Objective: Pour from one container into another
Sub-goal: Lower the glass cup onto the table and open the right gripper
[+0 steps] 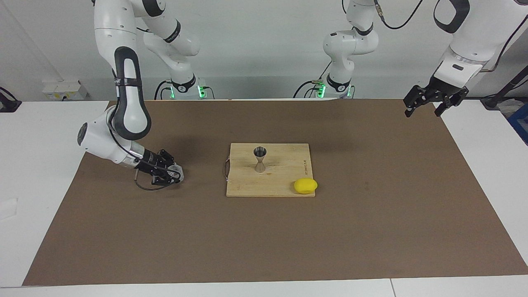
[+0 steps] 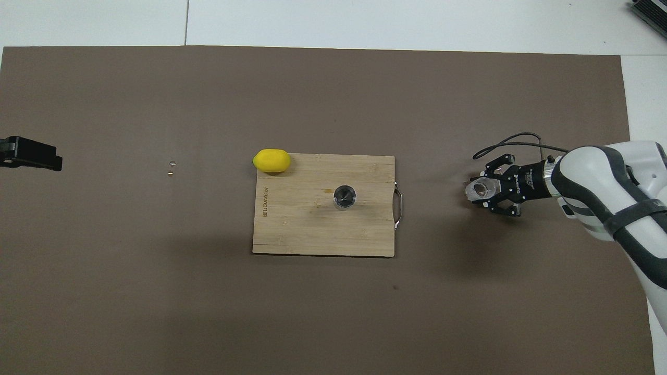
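On the brown mat, right gripper (image 1: 175, 175) low, fingers around glass tumbler (image 1: 177, 173), grip uncertain. Jigger (image 1: 260, 159) upright on board (image 1: 284, 186). Left gripper (image 1: 429, 106) waited, open.

light: bright, even | shadows: soft, faint | focus: sharp | glare: slight

Clear ribbed tumbler (image 1: 176, 172), small, upright on brown mat (image 1: 371, 214) toward right arm's end, between right gripper's (image 1: 172, 173) fingers, apart from board (image 1: 284, 163), steel jigger (image 1: 260, 159), hourglass shape, upright at board's mid, open cone up
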Controlling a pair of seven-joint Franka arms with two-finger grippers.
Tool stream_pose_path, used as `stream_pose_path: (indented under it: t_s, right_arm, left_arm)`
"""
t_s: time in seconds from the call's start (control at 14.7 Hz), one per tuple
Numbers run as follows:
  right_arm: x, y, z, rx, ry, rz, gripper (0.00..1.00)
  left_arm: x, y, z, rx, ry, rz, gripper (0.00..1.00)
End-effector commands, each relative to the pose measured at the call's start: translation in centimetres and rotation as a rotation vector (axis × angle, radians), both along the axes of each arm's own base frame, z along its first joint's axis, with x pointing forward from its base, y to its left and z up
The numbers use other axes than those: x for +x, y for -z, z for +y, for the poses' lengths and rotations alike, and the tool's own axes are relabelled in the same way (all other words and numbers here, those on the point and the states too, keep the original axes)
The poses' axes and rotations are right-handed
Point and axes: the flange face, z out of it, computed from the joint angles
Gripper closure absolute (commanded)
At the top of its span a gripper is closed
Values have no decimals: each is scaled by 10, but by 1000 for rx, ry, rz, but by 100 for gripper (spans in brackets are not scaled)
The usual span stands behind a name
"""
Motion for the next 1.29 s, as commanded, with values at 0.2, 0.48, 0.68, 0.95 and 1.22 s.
stream_pose_path:
  t_s: [0.2, 0.48, 0.68, 0.95, 1.22]
  right_arm:
    - [-6, -43, 1, 12, -9, -81, 0]
    - [-11, -107, 9, -43, -103, -192, 0]
    - [-17, -140, 32, -159, -270, -251, 0]
    - [-23, -157, 79, -307, -541, -290, 0]
    - [-12, -199, 109, -478, -895, -387, 0]
  left_arm:
    - [-5, -3, 1, 19, -11, -18, 0]
    - [-5, -3, 2, 19, -12, -19, 0]
    - [-5, -3, 2, 19, -12, -19, 0]
    - [-5, -3, 2, 19, -12, -19, 0]
    - [-5, -3, 1, 19, -11, -19, 0]
